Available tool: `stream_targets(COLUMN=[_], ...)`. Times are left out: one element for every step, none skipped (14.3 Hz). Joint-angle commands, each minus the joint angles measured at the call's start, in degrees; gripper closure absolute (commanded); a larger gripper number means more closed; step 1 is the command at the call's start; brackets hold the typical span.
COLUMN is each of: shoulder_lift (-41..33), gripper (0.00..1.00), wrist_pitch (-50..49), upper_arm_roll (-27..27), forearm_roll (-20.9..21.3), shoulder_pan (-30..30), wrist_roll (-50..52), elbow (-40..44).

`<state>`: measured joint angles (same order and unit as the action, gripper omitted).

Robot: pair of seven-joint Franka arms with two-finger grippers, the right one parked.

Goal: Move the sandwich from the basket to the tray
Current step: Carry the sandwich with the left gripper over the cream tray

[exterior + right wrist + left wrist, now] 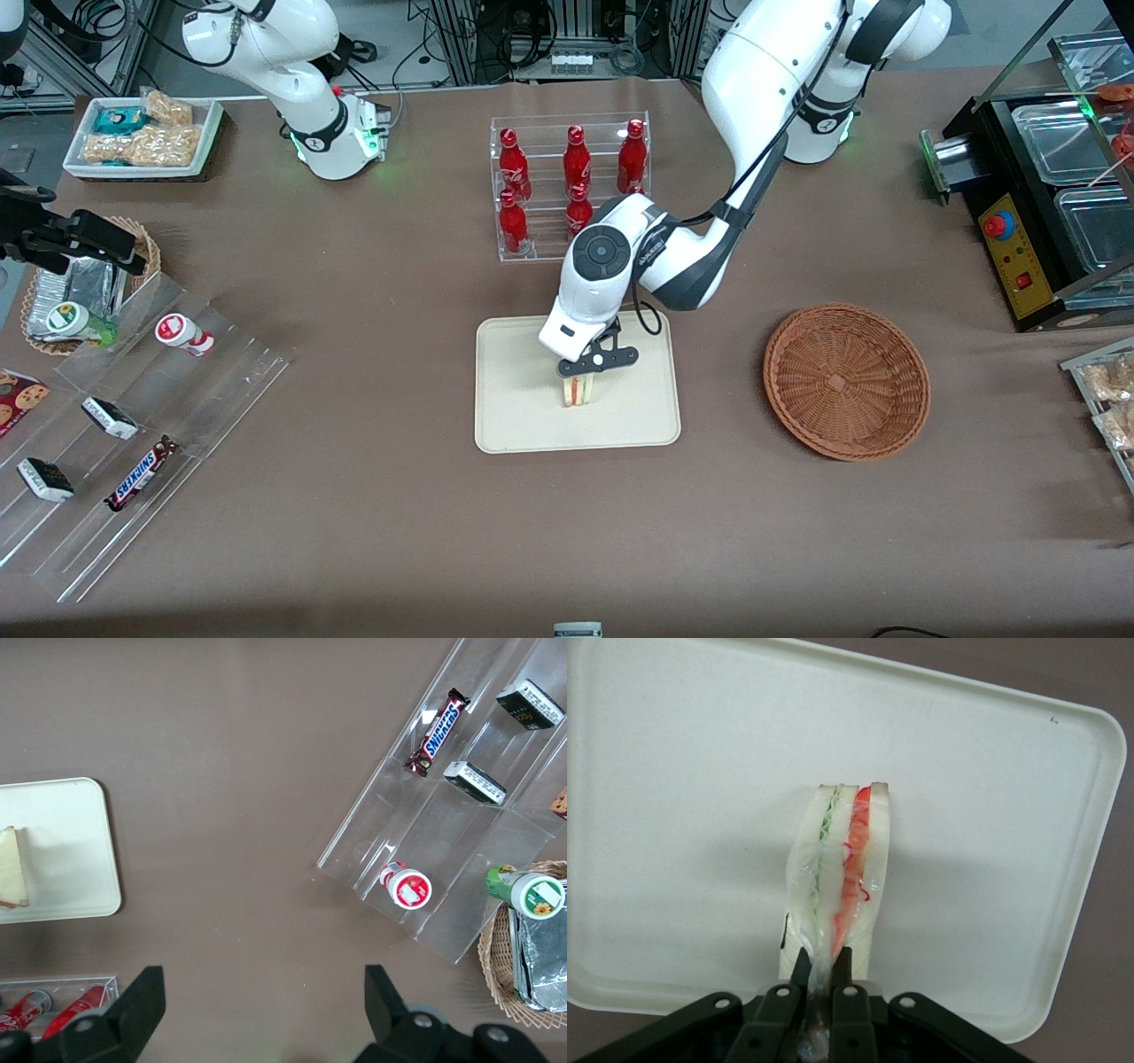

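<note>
My left gripper [822, 979] pinches the clear wrap of the pale triangular bread sandwich [840, 873], which stands on its edge on the flat cream-beige rectangular tray [523, 425]. It looks light, soft and slippery in film, so I judge a gentle hold at the thin top edge best, not squeezing the bread.

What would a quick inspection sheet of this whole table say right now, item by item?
Surface: brown table, bare, with no cloth on it.
Sandwich: standing on the tray, wrapped in clear film, pinched at its top edge.
Tray: cream, flat; holds only the sandwich.
Basket: woven, nothing in it, beside the tray toward the working arm's end.
Clutter: red bottles in a clear rack; Snickers bar on a stepped acrylic rack; snack box.
Claw: over the tray, shut on the sandwich.
Cables: a black one loops by the wrist.
Surroundings: black machine at the table edge.
</note>
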<state>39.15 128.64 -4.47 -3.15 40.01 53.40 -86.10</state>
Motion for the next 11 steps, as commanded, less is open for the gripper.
stream_targets(shoulder_lift=[1.0, 1.0, 1.1, 1.0, 0.7, 0.1, -1.1, -2.8, -4.9, -7.1, -8.5], gripper=[0.79, 0.70, 0.50, 0.01, 0.00, 0.00, 0.00, 0.00, 0.00, 0.00, 0.00], wrist_pitch=[-0.1, 0.0, 0.0, 0.0, 0.0, 0.0, 0.1, -0.2, -0.8, -2.8, -6.7], upper_arm_roll=[0.8, 0.8, 0.8, 0.8, 1.0, 1.1, 1.2, 1.3, 2.1, 3.7, 4.1], forearm_roll=[0.6, 0.3, 0.0, 0.5, 0.6, 0.7, 0.7, 0.8, 0.8, 0.8, 0.8], shoulder_pan=[0.9, 0.8, 0.8, 0.6, 0.6, 0.6, 0.3, 0.2, 0.2, 0.2, 0.3], wrist_roll=[-0.1, 0.1, 1.1, 3.4, 5.0, 5.3, 5.3, 5.3, 5.3, 5.2, 5.1], elbow=[0.9, 0.9, 1.2, 1.3, 1.5, 1.5, 1.6, 1.7, 1.4, 1.2, 1.6])
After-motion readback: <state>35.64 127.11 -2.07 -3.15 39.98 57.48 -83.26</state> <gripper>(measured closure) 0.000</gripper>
